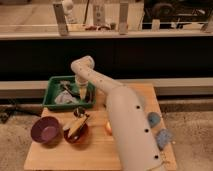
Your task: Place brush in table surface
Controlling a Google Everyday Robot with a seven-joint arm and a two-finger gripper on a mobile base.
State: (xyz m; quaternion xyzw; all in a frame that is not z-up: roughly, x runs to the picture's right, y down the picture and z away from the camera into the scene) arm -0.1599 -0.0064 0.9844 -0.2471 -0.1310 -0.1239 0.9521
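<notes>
The end effector (82, 93) reaches down into the green bin (51, 93) at the back-left of the bench (100, 150); its grip state cannot be told. A purple bowl (46, 130) and a red bowl (76, 131) sit in front of the bin.

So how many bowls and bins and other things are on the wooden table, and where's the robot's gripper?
Bowls: 2, a purple bowl and a dark red bowl
Bins: 1, the green bin
Orange round things: 1
Blue things: 2
Total: at least 6
The gripper hangs down inside the green bin.
</notes>
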